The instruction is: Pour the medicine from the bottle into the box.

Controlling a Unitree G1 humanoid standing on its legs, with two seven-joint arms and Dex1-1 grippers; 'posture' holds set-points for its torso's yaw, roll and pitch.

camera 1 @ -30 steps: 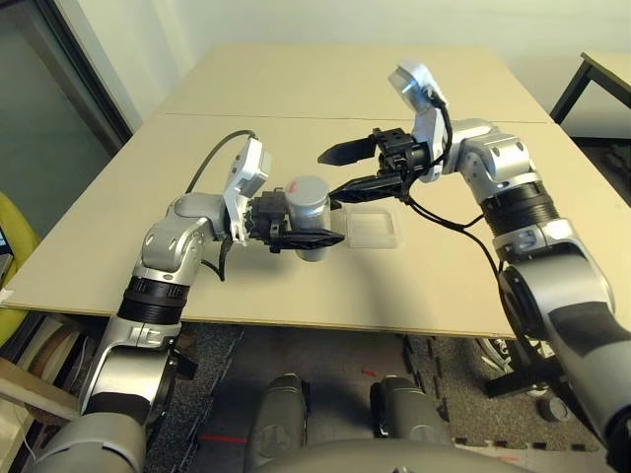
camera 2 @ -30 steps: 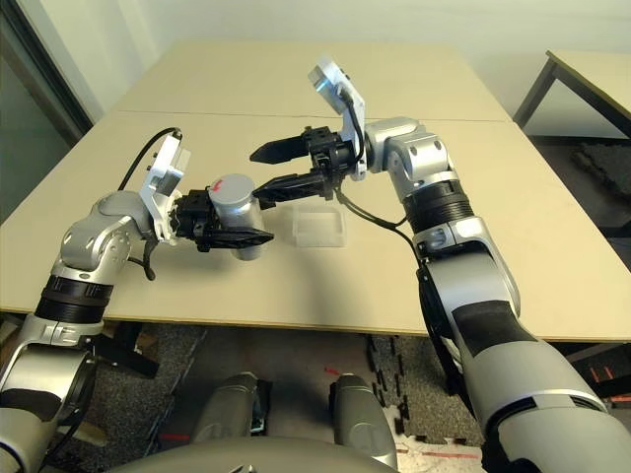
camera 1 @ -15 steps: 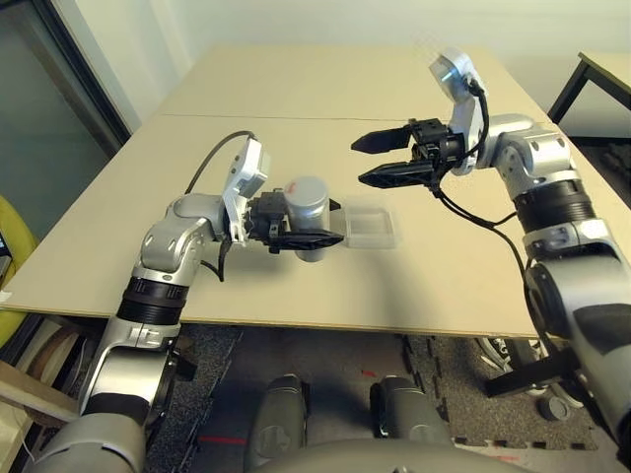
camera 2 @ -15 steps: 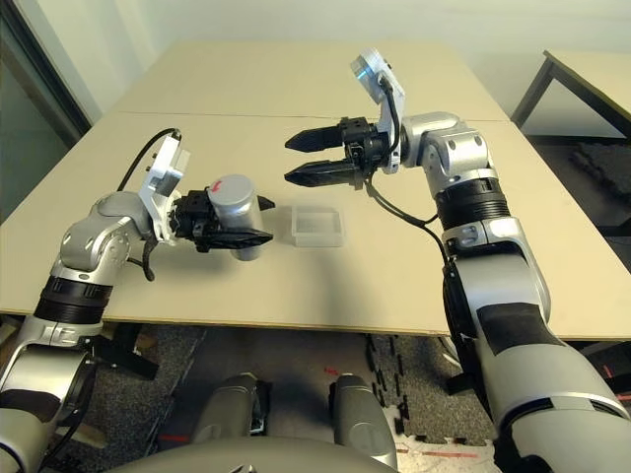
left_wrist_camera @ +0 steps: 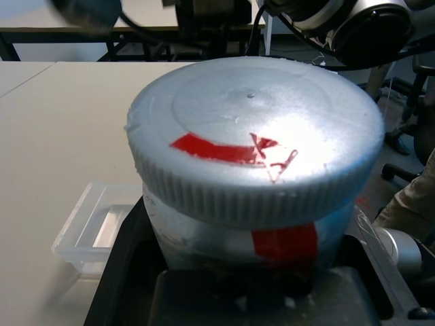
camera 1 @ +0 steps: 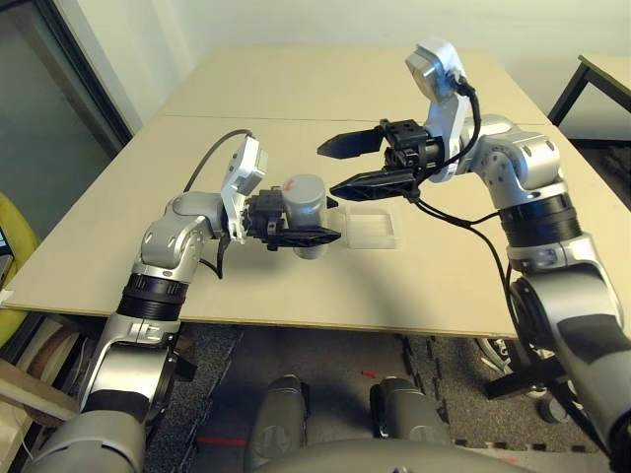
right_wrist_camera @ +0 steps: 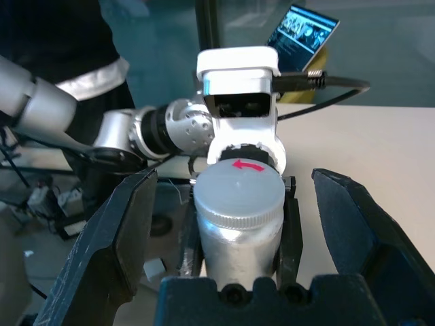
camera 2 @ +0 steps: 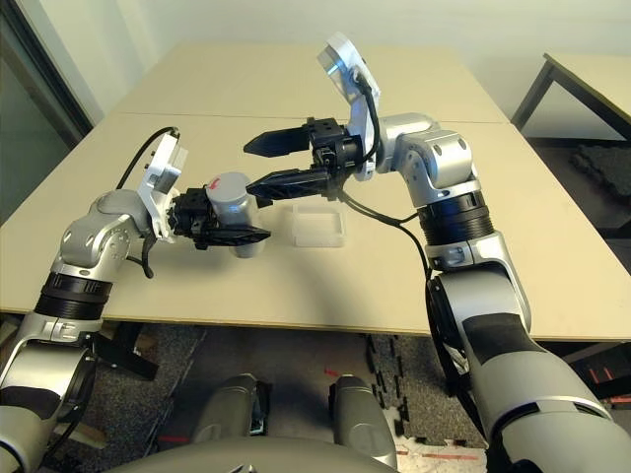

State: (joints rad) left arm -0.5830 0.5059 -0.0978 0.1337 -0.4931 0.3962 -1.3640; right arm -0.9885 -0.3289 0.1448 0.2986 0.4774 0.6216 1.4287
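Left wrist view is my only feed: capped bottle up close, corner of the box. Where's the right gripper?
Observer: The right gripper is open, pointing at the cap, one finger on each side of it, gaps on both sides.
Operator: Who holds the bottle?
Observer: The left gripper is shut on the bottle, which stands upright.
Operator: Rest of the box?
Observer: The box lies flat on the table, on the bottle's right, with nothing visible inside.

Bright, even room light; soft shadows on the bench [camera 1: 197,246] under both arms; glare whitens the bottle [left_wrist_camera: 255,149] cap up close.
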